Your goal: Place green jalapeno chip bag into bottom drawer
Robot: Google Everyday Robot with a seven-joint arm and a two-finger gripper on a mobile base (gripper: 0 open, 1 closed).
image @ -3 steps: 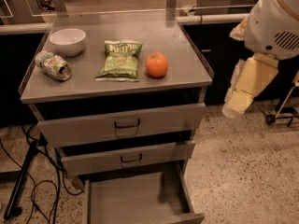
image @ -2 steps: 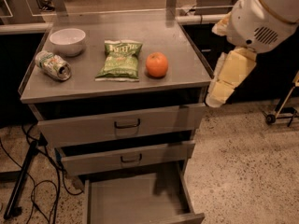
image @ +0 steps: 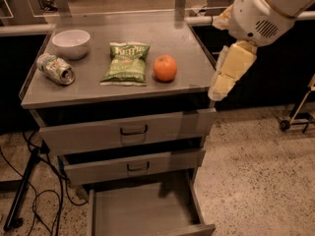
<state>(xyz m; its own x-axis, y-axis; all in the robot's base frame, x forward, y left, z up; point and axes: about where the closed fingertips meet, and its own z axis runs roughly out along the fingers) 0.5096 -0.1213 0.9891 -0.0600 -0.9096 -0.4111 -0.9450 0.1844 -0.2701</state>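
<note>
A crinkly green jalapeno chip bag (image: 125, 63) is laid on the grey metal cart top (image: 187, 38), left of a round orange (image: 165, 68). Past the cart's right edge the cream gripper (image: 220, 88) is held; it is open and empty.

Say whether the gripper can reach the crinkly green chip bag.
Probably yes: the gripper hangs right of the grey cart top; the crinkly green chip bag lies uncovered, with only the round orange between.
</note>
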